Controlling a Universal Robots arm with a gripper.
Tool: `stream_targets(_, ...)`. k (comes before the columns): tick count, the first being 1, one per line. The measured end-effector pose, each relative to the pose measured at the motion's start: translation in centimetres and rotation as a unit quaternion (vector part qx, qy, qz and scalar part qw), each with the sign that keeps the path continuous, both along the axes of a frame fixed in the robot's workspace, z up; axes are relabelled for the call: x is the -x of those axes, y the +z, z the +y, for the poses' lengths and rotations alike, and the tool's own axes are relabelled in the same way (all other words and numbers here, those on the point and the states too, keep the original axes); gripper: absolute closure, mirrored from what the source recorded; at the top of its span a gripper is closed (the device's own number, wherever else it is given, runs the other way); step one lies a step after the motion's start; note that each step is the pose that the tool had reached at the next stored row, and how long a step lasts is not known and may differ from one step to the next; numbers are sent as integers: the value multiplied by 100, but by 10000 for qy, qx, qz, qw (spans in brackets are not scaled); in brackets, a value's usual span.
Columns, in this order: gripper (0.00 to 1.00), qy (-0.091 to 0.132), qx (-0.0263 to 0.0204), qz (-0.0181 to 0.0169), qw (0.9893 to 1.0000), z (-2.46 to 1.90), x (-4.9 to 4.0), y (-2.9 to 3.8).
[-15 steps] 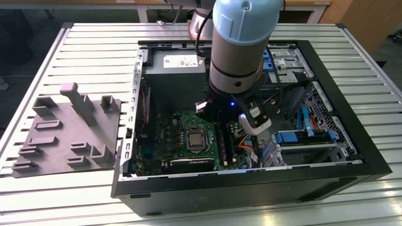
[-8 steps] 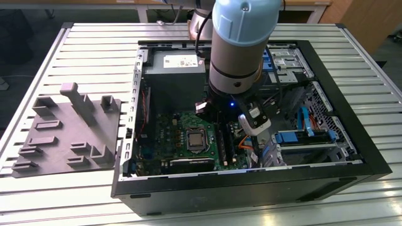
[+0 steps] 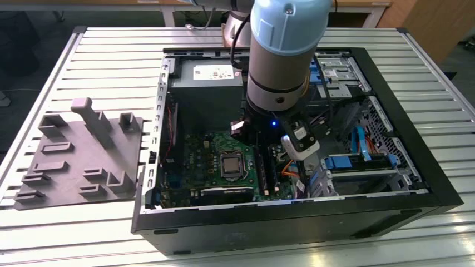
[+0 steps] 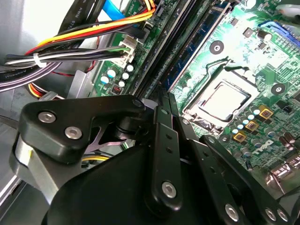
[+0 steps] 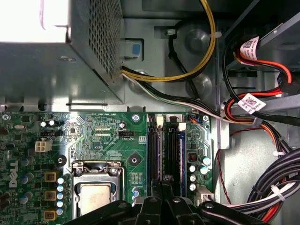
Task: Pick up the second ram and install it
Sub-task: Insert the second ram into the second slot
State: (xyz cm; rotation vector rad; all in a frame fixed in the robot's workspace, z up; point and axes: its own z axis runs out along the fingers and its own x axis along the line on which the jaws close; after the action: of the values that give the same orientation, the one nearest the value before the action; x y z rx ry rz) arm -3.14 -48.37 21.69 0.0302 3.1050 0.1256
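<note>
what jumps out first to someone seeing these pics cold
The big grey-blue robot arm dominates the exterior view, reaching down into the open computer case on the slatted table. Below it lies the green motherboard with its shiny processor socket, and the black end effector sits right over the long memory slots. On the exterior view's left, a grey parts tray rests on the table.

An open computer case [image 3: 293, 222] lies on the surface [image 3: 111, 50], with a moulded fixture tray [image 3: 82, 161] beside it on the exterior view's left. Inside, the power-supply box [image 3: 206, 83] sits at the far end, the motherboard [image 3: 200, 164] nearer the camera, drive bays [image 3: 356, 161] on the exterior view's right. The arm [image 3: 286, 50] reaches down between them, over the memory slots [image 5: 164, 145] beside the processor socket [image 5: 96, 180]
</note>
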Motion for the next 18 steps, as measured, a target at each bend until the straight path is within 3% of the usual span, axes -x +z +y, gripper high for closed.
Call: stream_targets(18,89,0,2,0,10000,2,0,-15)
